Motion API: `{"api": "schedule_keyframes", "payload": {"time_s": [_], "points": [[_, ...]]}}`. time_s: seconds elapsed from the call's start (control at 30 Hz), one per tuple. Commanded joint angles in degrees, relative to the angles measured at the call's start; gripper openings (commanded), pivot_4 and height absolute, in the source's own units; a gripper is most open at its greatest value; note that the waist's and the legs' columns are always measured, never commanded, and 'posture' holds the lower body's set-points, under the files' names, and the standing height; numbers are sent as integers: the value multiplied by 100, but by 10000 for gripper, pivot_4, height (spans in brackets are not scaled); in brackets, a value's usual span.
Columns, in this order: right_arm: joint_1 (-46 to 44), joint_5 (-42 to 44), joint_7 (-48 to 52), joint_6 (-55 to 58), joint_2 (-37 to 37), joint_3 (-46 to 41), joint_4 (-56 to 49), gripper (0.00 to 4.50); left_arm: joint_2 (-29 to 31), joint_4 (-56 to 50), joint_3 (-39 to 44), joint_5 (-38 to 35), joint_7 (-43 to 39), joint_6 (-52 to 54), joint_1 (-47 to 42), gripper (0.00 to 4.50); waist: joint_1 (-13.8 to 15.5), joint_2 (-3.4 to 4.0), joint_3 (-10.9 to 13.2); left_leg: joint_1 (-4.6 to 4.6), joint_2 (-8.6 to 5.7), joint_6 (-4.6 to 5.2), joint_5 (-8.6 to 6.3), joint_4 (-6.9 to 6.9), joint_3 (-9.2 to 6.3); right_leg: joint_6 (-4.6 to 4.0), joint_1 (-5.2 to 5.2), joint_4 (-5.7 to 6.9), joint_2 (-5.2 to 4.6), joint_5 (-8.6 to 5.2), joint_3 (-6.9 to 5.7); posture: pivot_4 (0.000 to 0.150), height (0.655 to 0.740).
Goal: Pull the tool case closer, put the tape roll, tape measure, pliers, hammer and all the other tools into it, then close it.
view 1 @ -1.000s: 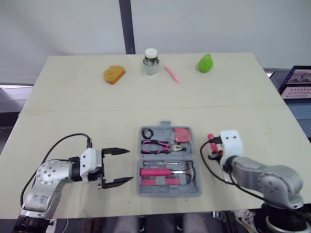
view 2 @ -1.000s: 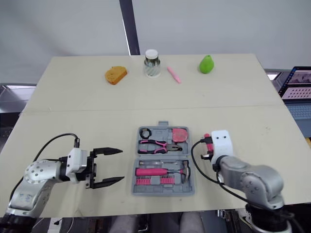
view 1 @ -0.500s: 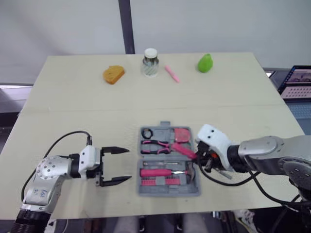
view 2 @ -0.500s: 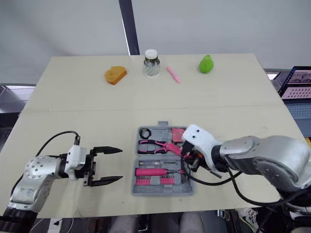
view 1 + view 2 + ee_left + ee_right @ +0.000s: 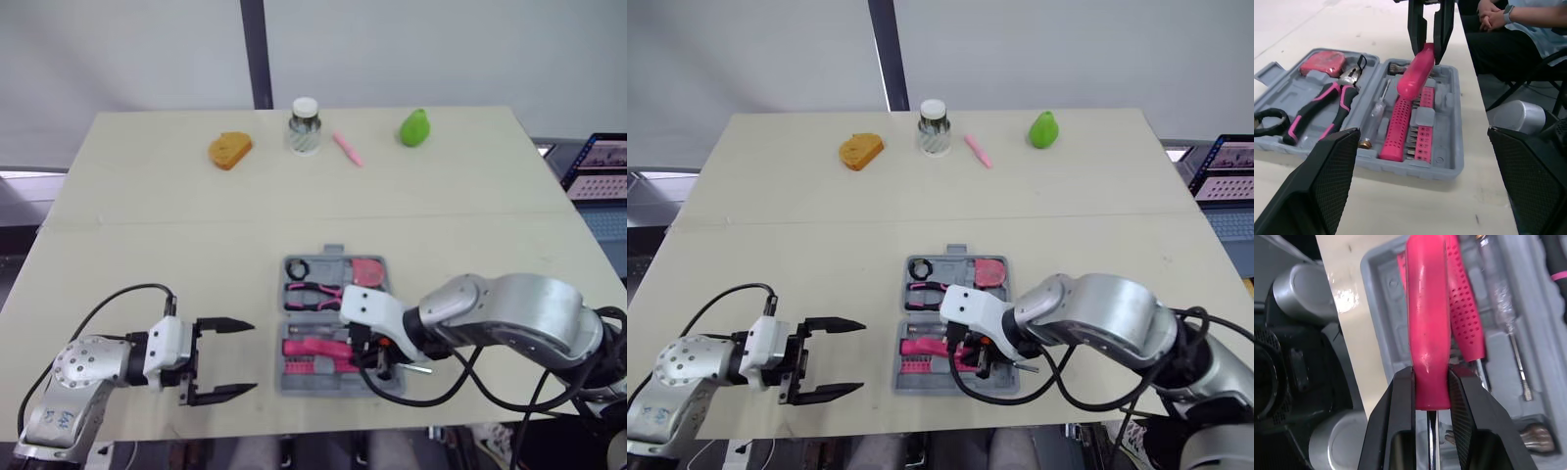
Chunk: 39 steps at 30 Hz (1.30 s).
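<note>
Clamping pink screwdriver (image 5: 1427,323), right pincer (image 5: 1430,382) (above case (image 5: 1449,161))

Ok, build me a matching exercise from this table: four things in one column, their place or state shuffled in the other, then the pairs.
Things:
1. pink-handled screwdriver
2. pliers
3. green pear
4. left gripper

Place or state:
A. open, at the near left of the table, apart from the case
B. at the table's far edge, towards the right
C. lying in the far half of the tool case
D. clamped in the right gripper over the case

Pairs: 1-D, 2-C, 3-B, 4-A
</note>
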Motion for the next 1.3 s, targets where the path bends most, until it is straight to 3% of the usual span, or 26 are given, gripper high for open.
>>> {"api": "schedule_keyframes", "payload": {"time_s": [0.03, 0.37, 1.3], "points": [[-165, -275, 282, -169, 74, 299, -65, 4177, 90, -269, 191, -141, -34, -15, 201, 45000, -1, 0, 0, 0, 1, 0, 0, 0, 0, 0, 0, 0, 0, 0, 0, 1500, 6950], [-378, -816, 585, -206, 431, 951, 77, 4177, 311, -365, 399, -125, -217, -90, 632, 45000, -25, 0, 0, 0, 1, -2, -1, 0, -1, 0, -2, 0, 0, 0, -1, 1500, 6950], [-443, -1509, 633, -113, 1394, 1635, 844, 4177, 488, -811, 515, -48, 54, 150, 905, 45000, -123, 1, 0, 0, 0, -6, -3, -5, -3, 0, -5, 3, 2, 0, -3, 1500, 6950]]}}
